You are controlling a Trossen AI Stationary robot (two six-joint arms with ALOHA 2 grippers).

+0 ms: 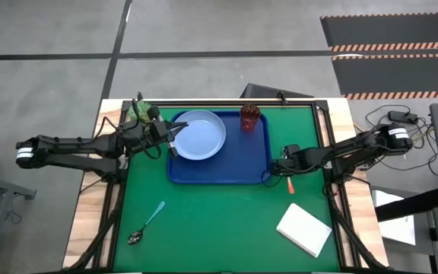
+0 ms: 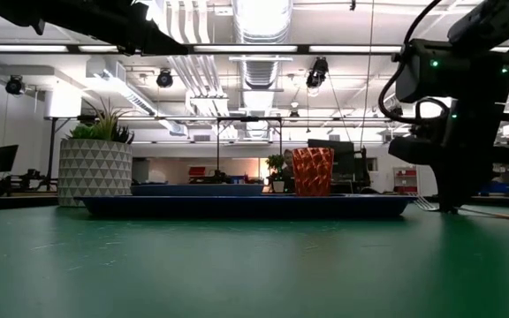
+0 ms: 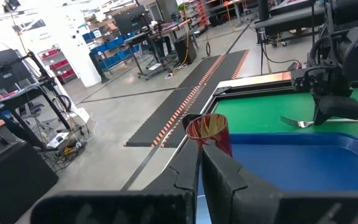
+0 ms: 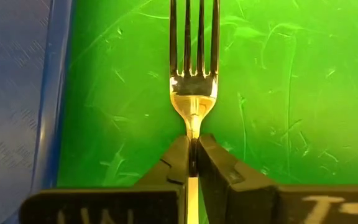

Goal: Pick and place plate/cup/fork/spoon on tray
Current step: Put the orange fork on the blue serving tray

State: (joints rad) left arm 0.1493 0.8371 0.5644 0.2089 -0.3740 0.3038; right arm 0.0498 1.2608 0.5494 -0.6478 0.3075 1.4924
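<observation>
Right gripper [image 4: 192,163] jaws clenched on fork [image 4: 193,74] neck, tines pointing ahead along tray [image 4: 17,93] edge, tray just beside.

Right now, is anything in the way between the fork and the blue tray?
Nothing visible. The right gripper is shut on the fork over the green mat, right beside the tray; only the tray's raised rim lies between.

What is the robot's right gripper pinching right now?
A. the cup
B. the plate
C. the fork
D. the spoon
C. The right gripper is shut on the neck of the fork, whose silvery tines lie over the green mat beside the tray; the spoon lies alone on the mat, far from either gripper.
</observation>
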